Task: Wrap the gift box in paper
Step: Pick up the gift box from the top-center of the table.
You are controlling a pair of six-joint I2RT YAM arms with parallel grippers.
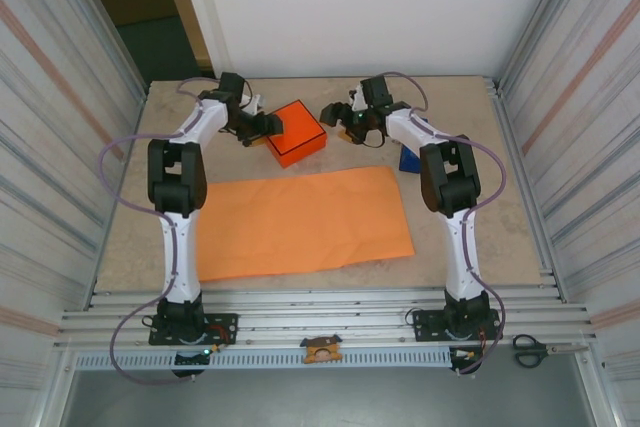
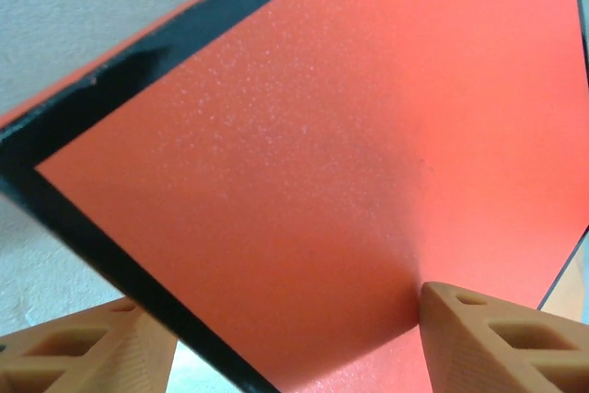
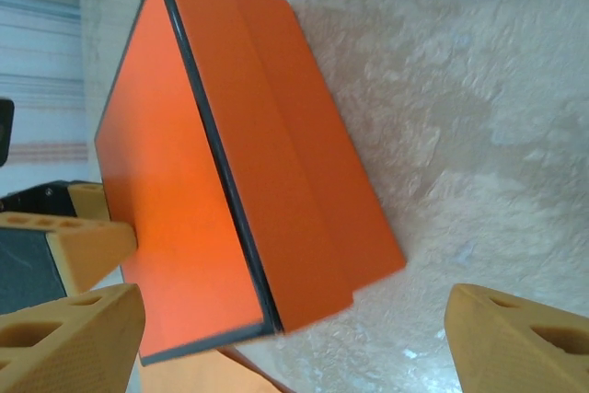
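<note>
Gift box (image 1: 297, 133): on the table, just past the paper (image 1: 300, 222) at its 12 o'clock.
Left gripper (image 1: 270, 126): straddles the box's 9 o'clock corner; I can't tell if it clamps.
Right gripper (image 1: 333, 114): jaws wide, empty, at the box's 2 o'clock.
Nearby: blue dispenser (image 1: 408, 159) at the box's 3 o'clock.

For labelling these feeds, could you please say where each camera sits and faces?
Top external: above, behind the bases, looking down on the table, paper, gift box; both arms show.
Left wrist: on the left arm, close over the box top; left pincer straddles its edge.
Right wrist: on the right arm, obliquely facing the box's top and side; right pincer open.
Both wrist views share the box top.
</note>
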